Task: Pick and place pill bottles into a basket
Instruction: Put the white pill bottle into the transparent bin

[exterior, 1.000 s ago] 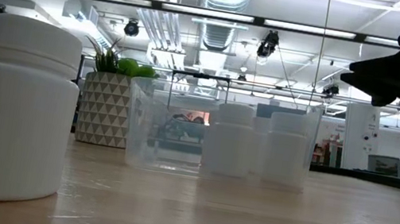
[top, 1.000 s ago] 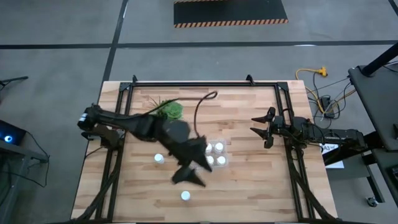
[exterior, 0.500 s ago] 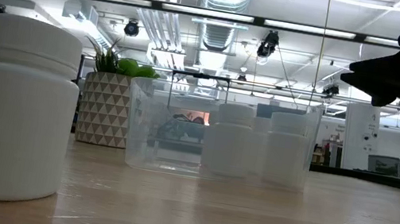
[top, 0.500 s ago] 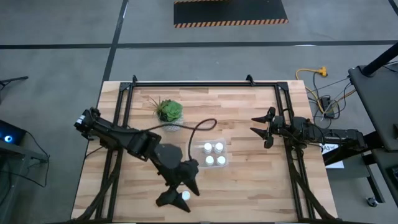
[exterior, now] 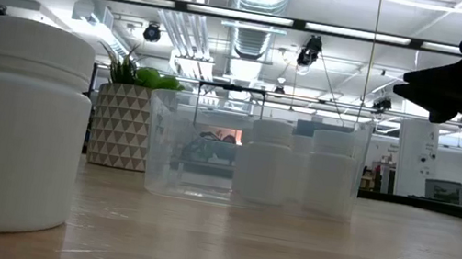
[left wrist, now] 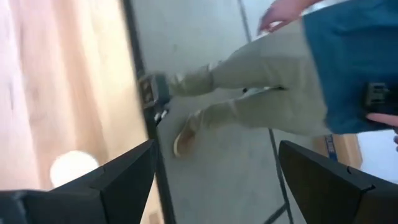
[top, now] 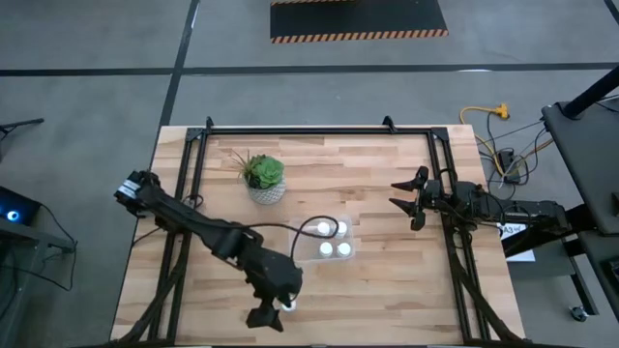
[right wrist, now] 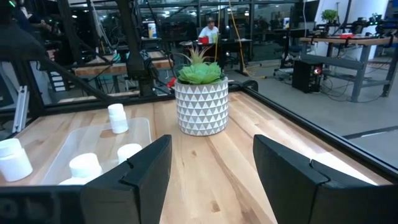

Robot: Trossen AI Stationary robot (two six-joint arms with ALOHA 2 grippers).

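Low in the overhead frame, the left gripper [top: 279, 311], fingers spread, hovers at a tiny white round-capped pill bottle [top: 289, 305]. Right gripper [top: 404, 199] waits spread, right of the clear rectangular plastic basket [top: 329, 239].

The table [top: 377, 193] is pale wood in narrow planks, with a smooth, faintly glossy finish. The basket [exterior: 255, 157] is clear, glossy plastic that shows the pill bottles [exterior: 268, 161] inside it. Those bottles and the nearest bottle [exterior: 20, 126] are smooth matt white plastic. The plant pot [right wrist: 201, 107] looks like matt white ceramic with a grey triangle pattern. Both arms are dark matt plastic or metal; the table frame [top: 319, 130] is black metal.
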